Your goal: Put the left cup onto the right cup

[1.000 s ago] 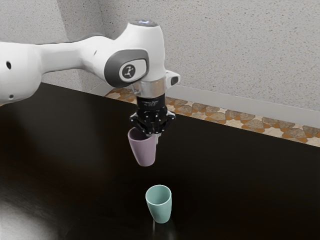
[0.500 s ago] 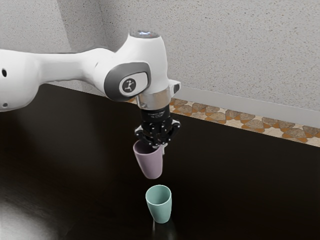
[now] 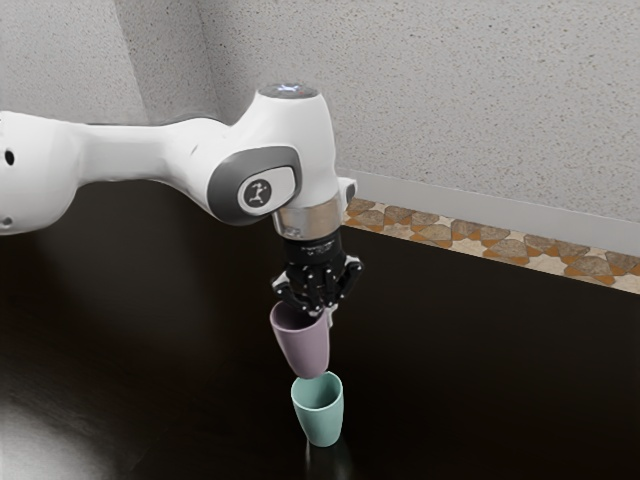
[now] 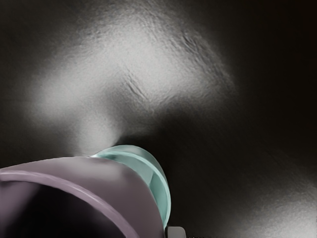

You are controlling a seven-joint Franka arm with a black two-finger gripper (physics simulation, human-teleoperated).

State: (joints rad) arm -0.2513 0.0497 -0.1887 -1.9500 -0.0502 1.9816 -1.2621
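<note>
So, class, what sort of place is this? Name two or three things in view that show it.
Probably a plain indoor room, rendered in simulation: a dark glossy table stands by a speckled grey wall, with patterned floor tiles between them.

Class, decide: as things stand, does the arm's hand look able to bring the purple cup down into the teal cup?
Probably yes. The hand holds the purple cup, slightly tilted, just over the open mouth of the teal cup, and nothing lies between them.
</note>
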